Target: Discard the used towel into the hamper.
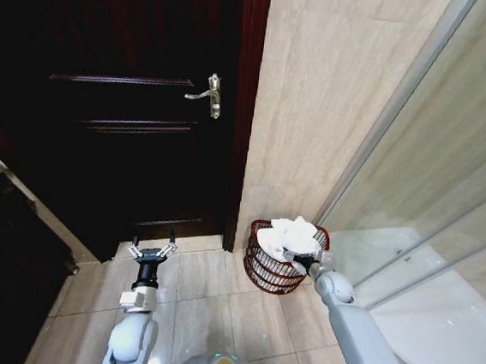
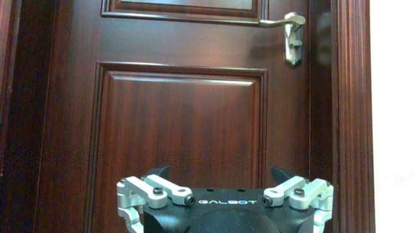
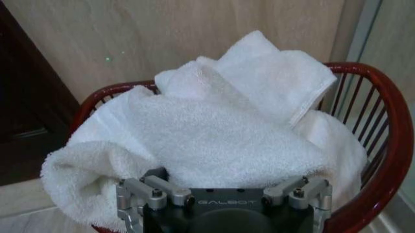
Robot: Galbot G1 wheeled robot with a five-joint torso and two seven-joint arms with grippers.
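The white used towel lies bunched in the hamper, a small round dark red openwork basket on the floor by the tiled wall. In the right wrist view the towel heaps above the hamper's rim, and one fold hangs over the rim. My right gripper is at the hamper's near rim, right against the towel. Its jaws stand open, the tips partly hidden by the cloth. My left gripper hovers open and holds nothing, low in front of the door, apart from the hamper.
A dark wooden door with a metal lever handle stands shut to the left of the hamper. A glass shower screen and a white shower base close off the right side. Beige floor tiles lie between.
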